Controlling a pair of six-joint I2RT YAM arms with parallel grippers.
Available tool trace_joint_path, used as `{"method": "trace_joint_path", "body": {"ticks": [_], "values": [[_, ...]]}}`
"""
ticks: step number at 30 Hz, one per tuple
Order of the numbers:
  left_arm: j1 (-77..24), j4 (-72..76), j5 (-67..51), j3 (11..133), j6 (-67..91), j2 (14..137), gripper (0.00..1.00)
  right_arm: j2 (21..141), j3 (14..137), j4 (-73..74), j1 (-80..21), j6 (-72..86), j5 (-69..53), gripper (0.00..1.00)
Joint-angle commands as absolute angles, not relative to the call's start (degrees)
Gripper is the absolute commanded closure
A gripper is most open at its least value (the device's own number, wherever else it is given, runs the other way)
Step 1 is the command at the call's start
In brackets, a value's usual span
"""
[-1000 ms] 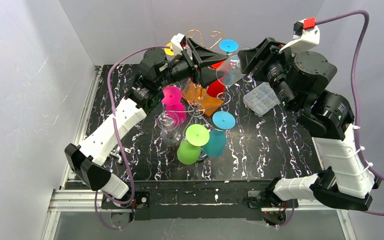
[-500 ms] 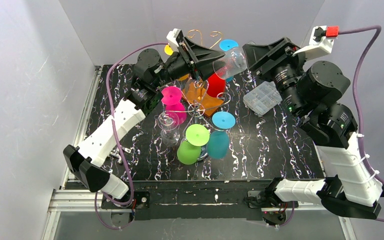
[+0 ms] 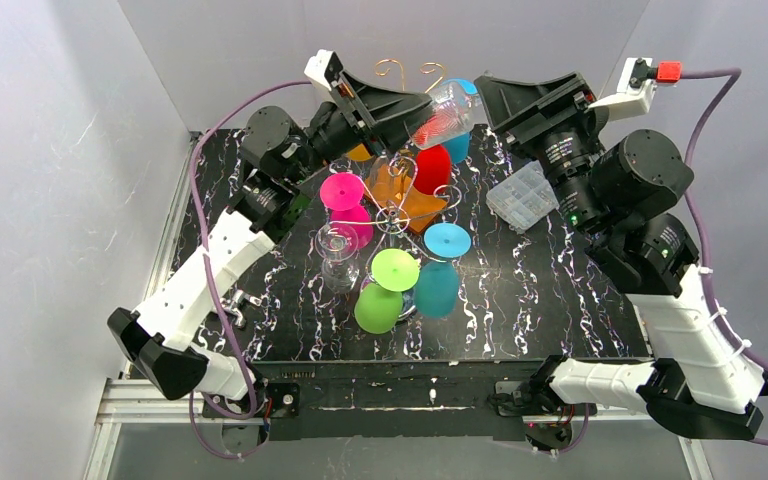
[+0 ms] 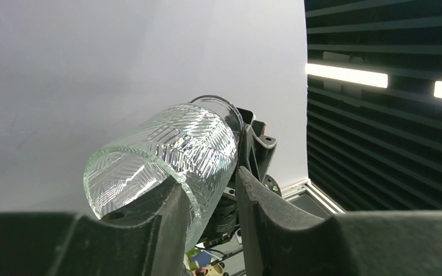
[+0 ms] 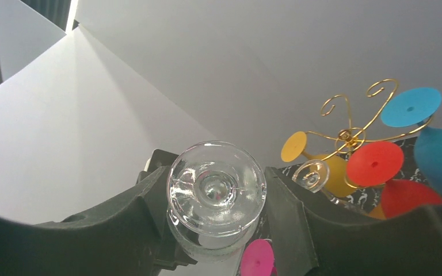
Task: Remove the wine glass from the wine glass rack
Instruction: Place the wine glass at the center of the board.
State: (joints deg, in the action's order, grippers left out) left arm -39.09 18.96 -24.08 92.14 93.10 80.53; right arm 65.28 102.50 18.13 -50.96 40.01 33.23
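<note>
The clear patterned wine glass [image 3: 445, 115] lies tilted in the air between my two grippers, level with the top of the gold wire rack [image 3: 400, 72]. My left gripper [image 3: 422, 108] is closing on its bowl at the rim; in the left wrist view [image 4: 207, 178] one finger sits inside the bowl [image 4: 172, 149]. My right gripper [image 3: 487, 100] is shut on the round foot, which fills the gap between its fingers in the right wrist view [image 5: 216, 172]. The foot [image 5: 216, 187] faces that camera. The rack's curled top arms [image 5: 345, 135] stand to the right.
The rack holds pink [image 3: 342, 190], green [image 3: 395, 270], teal [image 3: 447, 240], red [image 3: 432, 170] and clear [image 3: 337, 245] glasses. An orange block [image 3: 400, 195] lies under it. A clear plastic box [image 3: 525, 195] sits to the right. Grey walls stand close behind.
Both grippers have risen with the clear glass. The left arm has swung up and left, the glass has tipped over more, and its foot now points at the right gripper.
</note>
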Motion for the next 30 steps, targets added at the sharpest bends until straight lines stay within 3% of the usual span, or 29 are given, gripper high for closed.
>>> {"method": "trace_joint_path", "body": {"ticks": [1,13,17,22,30], "values": [[-40.3,27.2,-24.7,92.0,93.5,75.5,0.69,66.8,99.8,16.9,-51.4,43.0,27.5,0.6],[-40.2,27.3,-23.3,87.6,91.2,70.7,0.87,68.5,97.9,15.6,-51.4,46.0,23.5,0.6],[-40.2,26.6,-23.0,86.1,90.1,69.4,0.99,69.5,98.0,15.6,-51.4,46.0,21.4,0.6],[-40.2,22.0,-20.7,85.0,85.7,67.3,1.0,71.0,99.0,15.7,-51.4,44.7,19.9,0.58],[-40.3,10.9,-16.6,89.2,75.9,65.2,1.0,73.3,101.5,17.7,-51.4,41.3,19.1,0.35]]}}
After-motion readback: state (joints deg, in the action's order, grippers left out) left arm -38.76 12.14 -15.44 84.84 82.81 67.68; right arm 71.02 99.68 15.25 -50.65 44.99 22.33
